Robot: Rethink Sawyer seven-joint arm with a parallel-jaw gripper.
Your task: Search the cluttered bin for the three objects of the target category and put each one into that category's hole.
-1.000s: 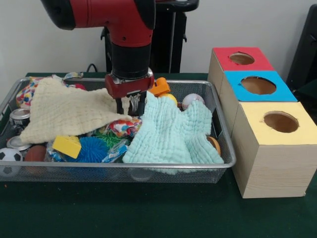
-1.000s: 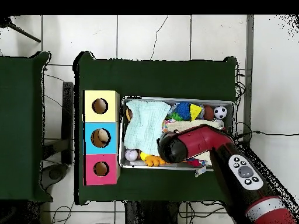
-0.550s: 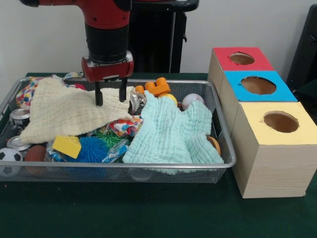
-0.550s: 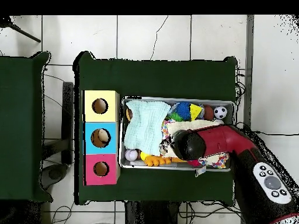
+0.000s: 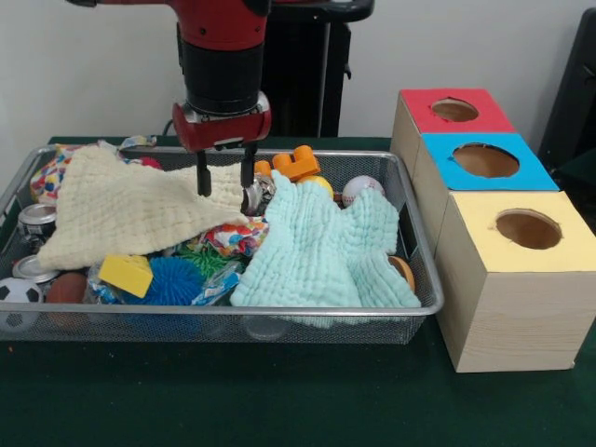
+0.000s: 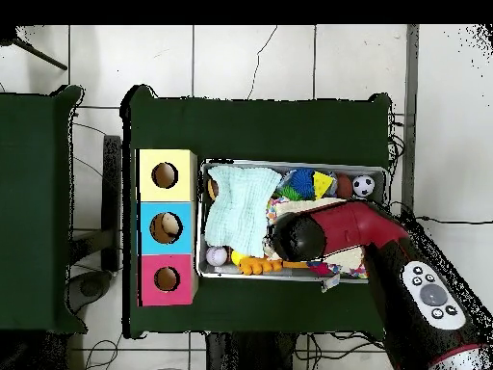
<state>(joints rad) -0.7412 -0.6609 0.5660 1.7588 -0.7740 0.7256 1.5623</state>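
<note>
My gripper (image 5: pixel 223 177) hangs open and empty just above the right corner of the cream cloth (image 5: pixel 130 209) in the wire bin (image 5: pixel 424 279). A silver can (image 5: pixel 259 193) lies beside its right finger. An orange toy (image 5: pixel 293 163) and a white baseball (image 5: pixel 361 189) sit behind the light blue cloth (image 5: pixel 321 247). To the right stand three boxes with holes: red (image 5: pixel 453 110), blue (image 5: pixel 484 160) and yellow (image 5: pixel 526 228). In the overhead view the arm (image 6: pixel 327 236) hides the gripper. The light blue cloth (image 6: pixel 236 207) and the boxes (image 6: pixel 166 227) show there.
At the bin's front left lie a yellow block (image 5: pixel 126 275), a blue spiky ball (image 5: pixel 172 279), a brown ball (image 5: pixel 65 287) and a soccer ball (image 5: pixel 17 291). Two more cans (image 5: pixel 37 219) rest at the left wall. A brown ball (image 5: pixel 402 270) peeks from under the blue cloth.
The gripper rose out of the gap between the two cloths, swung left, then came back a little to the right. The silver can it covered now shows.
</note>
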